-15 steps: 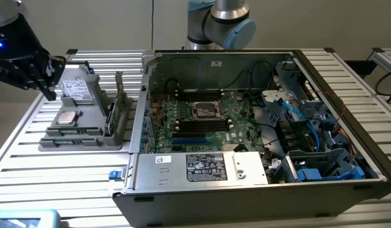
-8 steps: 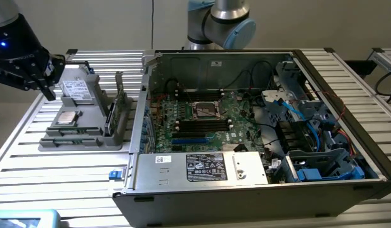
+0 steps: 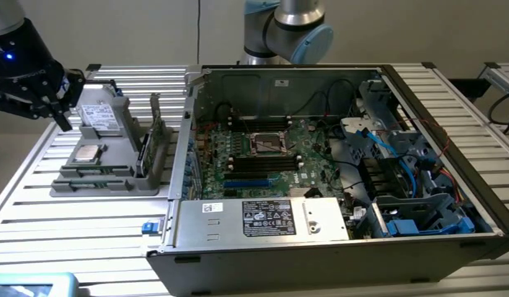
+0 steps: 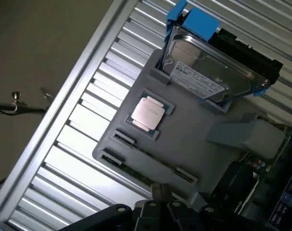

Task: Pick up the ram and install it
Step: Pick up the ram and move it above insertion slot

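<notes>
The black gripper (image 3: 63, 119) (image 4: 158, 202) hangs at the exterior view's left, over the edge of the silver metal table with long ribs (image 3: 73, 223). Its two fingers are pressed together, and nothing is pinched between them.

Just beside the gripper, toward the exterior view's right, lies a flat grey plastic tray (image 3: 114, 185) (image 4: 194, 125). The silver hard drive with a white label and blue side clips (image 3: 98, 114) (image 4: 208, 72) sits at the end of the tray furthest from the gripper. A bit nearer the gripper, the small square silver chip (image 3: 88, 153) (image 4: 146, 114) rests flat in its own little pocket.

The ram (image 3: 158, 143), a long thin green board, stands on its edge in the side of the tray nearest the gripper. The gripper is not touching it.

Well apart from the gripper, further to the exterior view's right, lies the big open black computer case (image 3: 320, 260). The green main board (image 3: 263, 158) lies flat inside it. Behind the case rises the grey and blue robot arm (image 3: 287, 25).
</notes>
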{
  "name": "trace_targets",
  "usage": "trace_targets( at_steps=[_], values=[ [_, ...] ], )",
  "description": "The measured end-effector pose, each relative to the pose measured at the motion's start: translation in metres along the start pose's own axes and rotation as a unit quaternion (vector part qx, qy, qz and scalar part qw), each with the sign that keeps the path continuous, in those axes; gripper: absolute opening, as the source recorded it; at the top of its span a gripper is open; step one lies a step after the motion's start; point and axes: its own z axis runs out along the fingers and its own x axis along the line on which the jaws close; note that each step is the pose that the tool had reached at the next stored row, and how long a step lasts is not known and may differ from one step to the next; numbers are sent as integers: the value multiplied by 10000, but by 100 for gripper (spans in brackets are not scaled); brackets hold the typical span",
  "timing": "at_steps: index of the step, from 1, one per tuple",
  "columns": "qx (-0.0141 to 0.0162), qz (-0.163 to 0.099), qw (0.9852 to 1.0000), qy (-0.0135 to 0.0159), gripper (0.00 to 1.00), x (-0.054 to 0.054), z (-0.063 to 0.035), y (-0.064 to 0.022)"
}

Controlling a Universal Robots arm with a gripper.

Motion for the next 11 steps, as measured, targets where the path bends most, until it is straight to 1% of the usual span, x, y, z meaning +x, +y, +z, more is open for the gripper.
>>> trace_targets(
  at_steps=[3,5,8,11],
  values=[
    [-7,-269,9996,13,11,0,0,0],
    [-11,-449,9990,22,11,0,0,0],
    [-18,-726,9974,36,11,0,0,0],
    [-24,-991,9951,49,11,0,0,0]
  ],
)
